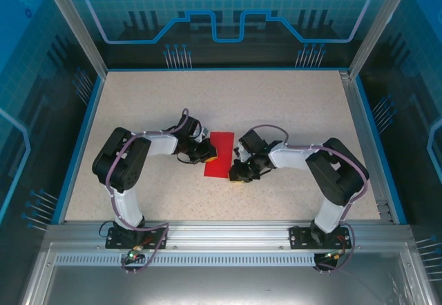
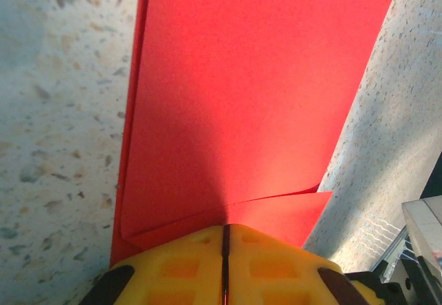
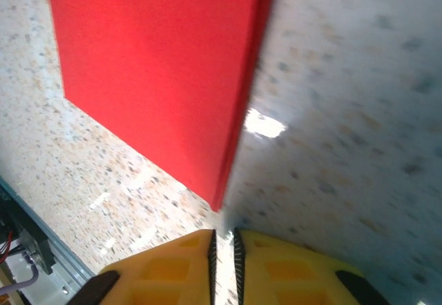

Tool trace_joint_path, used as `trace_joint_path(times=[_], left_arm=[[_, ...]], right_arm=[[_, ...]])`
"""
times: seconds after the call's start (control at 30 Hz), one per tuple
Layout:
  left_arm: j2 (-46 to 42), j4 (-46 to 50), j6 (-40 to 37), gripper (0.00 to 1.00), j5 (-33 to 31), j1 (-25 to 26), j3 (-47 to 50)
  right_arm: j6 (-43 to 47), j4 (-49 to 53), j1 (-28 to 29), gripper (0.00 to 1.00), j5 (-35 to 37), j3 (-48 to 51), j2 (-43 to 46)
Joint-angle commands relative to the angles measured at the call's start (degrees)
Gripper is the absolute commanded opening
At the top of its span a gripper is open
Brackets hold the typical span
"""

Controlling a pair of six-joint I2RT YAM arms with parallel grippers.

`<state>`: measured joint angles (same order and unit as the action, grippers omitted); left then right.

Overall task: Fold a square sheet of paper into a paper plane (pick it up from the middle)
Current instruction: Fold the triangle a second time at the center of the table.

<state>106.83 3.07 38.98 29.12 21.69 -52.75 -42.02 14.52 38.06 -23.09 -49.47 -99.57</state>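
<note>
Lying at the centre of the tabletop (image 1: 290, 105) in the overhead view, the red sheet of paper (image 1: 221, 154) is folded into a narrow doubled strip between the two arms. The left claw (image 1: 206, 153) sits at the strip's left edge. In the left wrist view its yellow fingers (image 2: 179, 270) are pressed together at the bottom of the frame, right where the paper's near edge and a small skewed flap meet them; whether any paper is caught in the seam cannot be told. The right claw (image 1: 242, 172) is at the strip's lower right. In the right wrist view its fingers are all but closed on nothing, low in the frame, with the paper's corner just beyond the tips

The fold looks uneven: one layer shows past the other along the left of the left wrist view, and the flap sits askew. Judging from that, a push from either claw could slide the thin layers apart, since nothing holds the far end down. A drag across the tabletop could also buckle the sheet and leave a crooked crease that spoils later folds
</note>
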Motion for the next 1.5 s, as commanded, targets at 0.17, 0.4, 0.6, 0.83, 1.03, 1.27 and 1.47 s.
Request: trace_joint_path(times=[0.17,0.4,0.6,0.83,1.03,1.27,1.47], left_arm=[[0.2,2.1,-0.3,0.12,-1.6,-0.4,1.4],[-2.0,4.8,-1.2,0.14,-1.3,-0.2,-1.1],[-2.0,5.0,-1.4,0.16,-1.2,-0.2,-1.5],[-1.7,4.6,-1.2,0.16,-1.1,-0.2,-1.3],[-1.8,4.8,-1.3,0.16,-1.3,-0.2,-1.5],[-1.6,5.1,-1.3,0.16,-1.5,-0.2,-1.7],[-1.9,5.2,-1.1,0.16,-1.8,-0.2,-1.7]], right_arm=[[-3.8,3.4,-4.3,0.35,6.4,-5.8,0.5],[-6.1,-0.6,-5.9,0.39,3.5,-10.8,-5.7],[-6.4,-1.0,-6.0,0.39,2.4,-13.8,-9.4],[-7.1,-2.8,-5.9,0.36,1.0,-14.1,-11.9],[-7.9,-6.3,-5.8,0.31,-1.4,-12.6,-12.0],[-7.8,-7.8,-5.8,0.32,-2.3,-12.2,-12.0],[-7.9,-8.4,-6.0,0.34,-1.9,-11.3,-11.5]])
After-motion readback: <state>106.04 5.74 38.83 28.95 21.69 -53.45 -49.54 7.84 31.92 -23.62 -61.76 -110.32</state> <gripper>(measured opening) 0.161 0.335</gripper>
